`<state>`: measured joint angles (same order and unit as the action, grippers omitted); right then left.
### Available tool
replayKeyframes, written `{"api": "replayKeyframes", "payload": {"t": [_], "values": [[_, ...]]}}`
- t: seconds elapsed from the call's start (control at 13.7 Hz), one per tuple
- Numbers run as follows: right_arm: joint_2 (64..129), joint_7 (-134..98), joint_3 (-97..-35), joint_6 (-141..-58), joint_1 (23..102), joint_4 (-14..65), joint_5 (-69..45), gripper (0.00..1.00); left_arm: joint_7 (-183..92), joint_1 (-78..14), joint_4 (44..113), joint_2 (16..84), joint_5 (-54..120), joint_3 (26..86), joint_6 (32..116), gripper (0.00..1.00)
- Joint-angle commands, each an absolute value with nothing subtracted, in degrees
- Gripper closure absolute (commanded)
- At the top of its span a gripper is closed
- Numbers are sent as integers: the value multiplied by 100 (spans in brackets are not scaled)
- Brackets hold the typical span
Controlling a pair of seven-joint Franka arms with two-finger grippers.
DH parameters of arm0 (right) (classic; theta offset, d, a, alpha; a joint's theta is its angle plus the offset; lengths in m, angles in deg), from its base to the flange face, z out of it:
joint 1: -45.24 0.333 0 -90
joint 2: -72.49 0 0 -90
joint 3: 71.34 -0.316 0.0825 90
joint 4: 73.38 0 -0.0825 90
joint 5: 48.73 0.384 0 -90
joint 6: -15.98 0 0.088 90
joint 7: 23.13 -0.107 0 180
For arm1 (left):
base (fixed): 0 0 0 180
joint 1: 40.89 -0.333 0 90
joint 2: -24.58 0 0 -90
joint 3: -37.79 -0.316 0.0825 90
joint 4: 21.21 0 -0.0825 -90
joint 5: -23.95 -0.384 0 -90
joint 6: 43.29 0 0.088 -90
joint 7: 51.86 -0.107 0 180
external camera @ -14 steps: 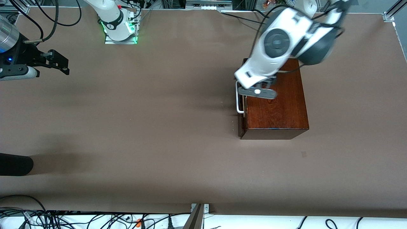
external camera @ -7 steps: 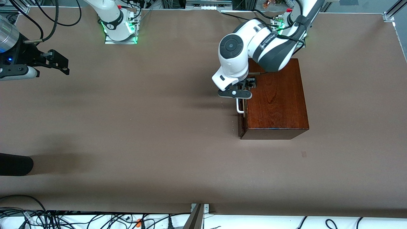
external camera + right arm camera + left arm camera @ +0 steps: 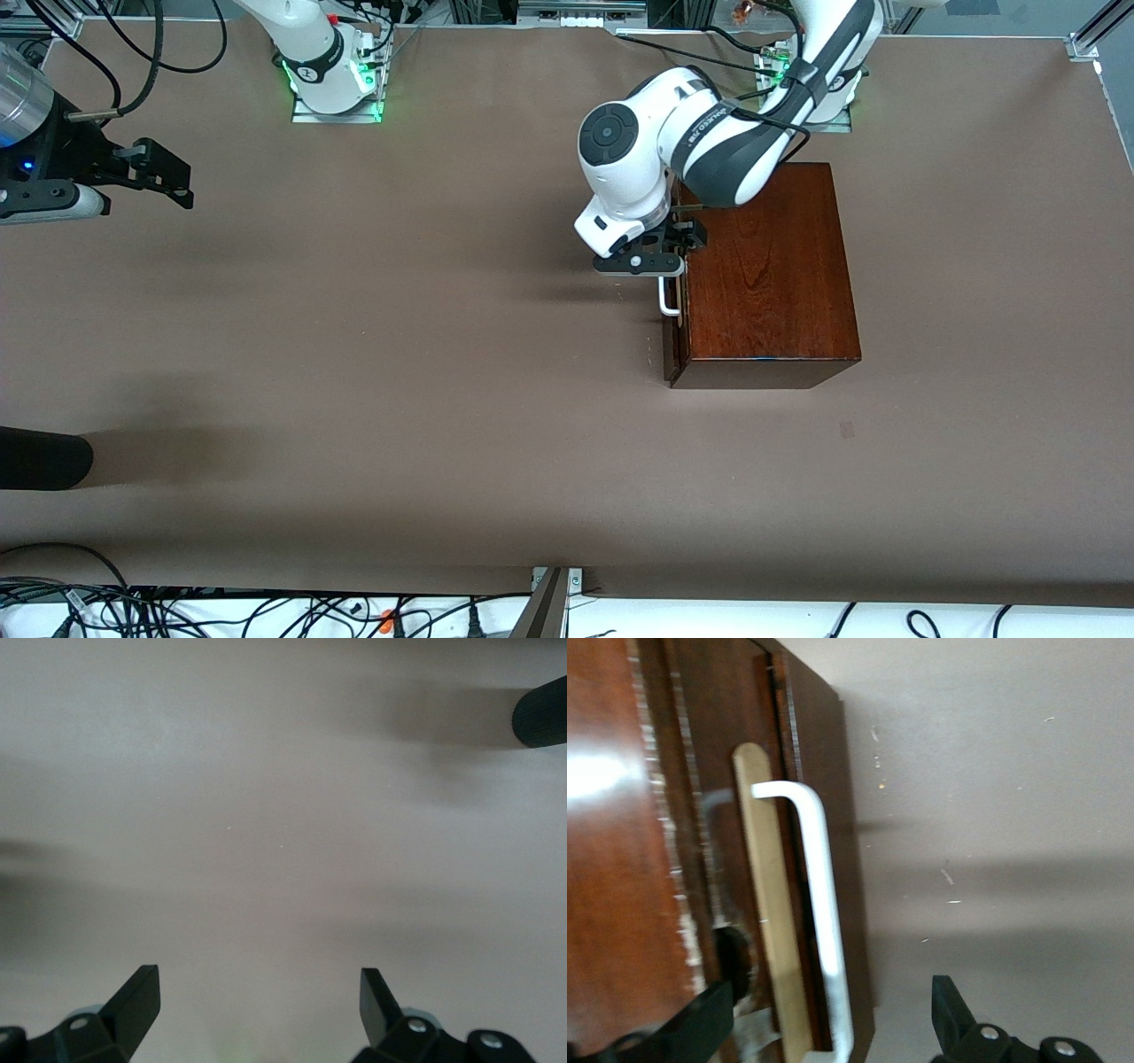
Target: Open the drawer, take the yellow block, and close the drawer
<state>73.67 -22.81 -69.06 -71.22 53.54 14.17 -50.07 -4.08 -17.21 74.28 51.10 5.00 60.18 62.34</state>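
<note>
The brown table is mostly bare, with the mahogany box sitting toward the left arm's end, cables strung along the edge nearest the front camera, and the arm bases at the farthest edge. The drawer is pushed in and the left gripper hangs over its white handle, fingers spread wide, one each side of the handle, not touching it. The right gripper waits over the right arm's end of the table, fingers apart and holding nothing; no sign of the yellow block.
</note>
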Motion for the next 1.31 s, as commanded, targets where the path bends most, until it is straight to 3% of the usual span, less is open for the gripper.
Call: {"api": "replayKeyframes", "payload": {"t": [0.0, 1.24], "values": [[7408, -2296, -6906, -7077, 5333, 1310, -4908, 0, -88, -1576, 7336, 5375, 155, 5994, 6376, 0], [7408, -2296, -6906, -7077, 5333, 1310, -4908, 0, 281, -1312, 7275, 5727, -189, 5985, 6613, 0]]}}
